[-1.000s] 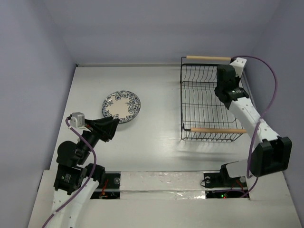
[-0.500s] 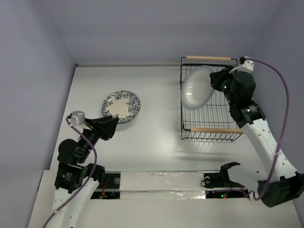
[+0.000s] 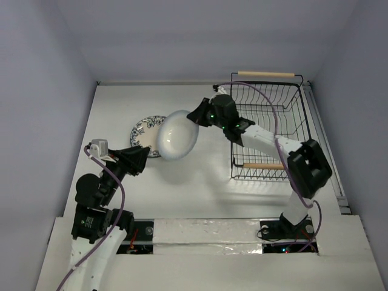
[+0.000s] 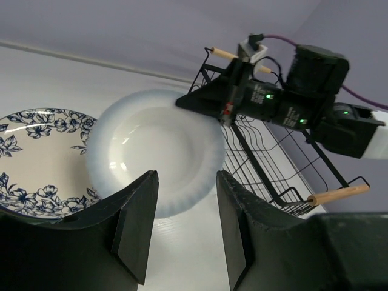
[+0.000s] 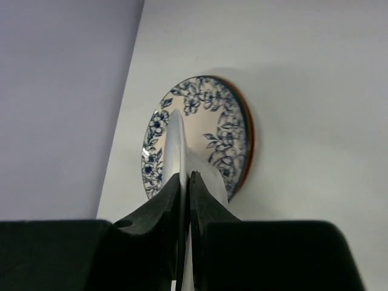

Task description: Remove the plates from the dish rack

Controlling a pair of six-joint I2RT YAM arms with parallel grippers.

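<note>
My right gripper (image 3: pixel 200 116) is shut on the rim of the plain white plate (image 3: pixel 177 134) and holds it tilted in the air, left of the dish rack (image 3: pixel 267 130). In the right wrist view the jaws (image 5: pixel 185 177) pinch the plate's edge (image 5: pixel 176 136). The white plate with blue ornament (image 3: pixel 143 129) lies flat on other plates on the table, partly under the held plate; it also shows in the right wrist view (image 5: pixel 227 136). My left gripper (image 3: pixel 137 161) is open and empty, near the blue plate's front edge. In the left wrist view (image 4: pixel 185 182) it looks at the held plate (image 4: pixel 154 151). No plates show in the rack. The red and grey-brown plates peek out from under the blue-ornament plate.
The black wire rack stands at the back right with wooden handles at its far end (image 3: pixel 265 74) and near end (image 3: pixel 264 165). Lilac walls close the table at the left, back and right. The right arm (image 3: pixel 267 138) stretches across the rack's left side.
My right gripper lifted the white plate out of the rack and carried it left, over the edge of the blue-ornament plate. The left arm has barely moved.
</note>
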